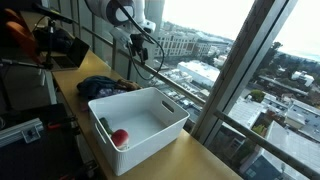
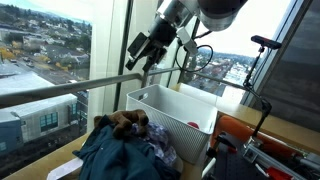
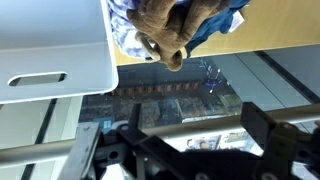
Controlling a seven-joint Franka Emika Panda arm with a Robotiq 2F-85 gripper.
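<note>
My hand (image 2: pixel 148 48) hangs high in the air, fingers (image 3: pixel 268 135) spread wide with nothing between them. In the wrist view the two stand far apart, with the window rail and the street far below showing in the gap. The toy (image 3: pixel 168 35), brown and furry, lies well beneath my hand and ahead of my fingertips, on a heap of blue clothes (image 2: pixel 120 155). A white bin (image 1: pixel 150 135) stands just beside that heap, below me and off to one side of my fingers. A red ball (image 1: pixel 120 137) lies in it, at the end away from my hand. I touch nothing.
</note>
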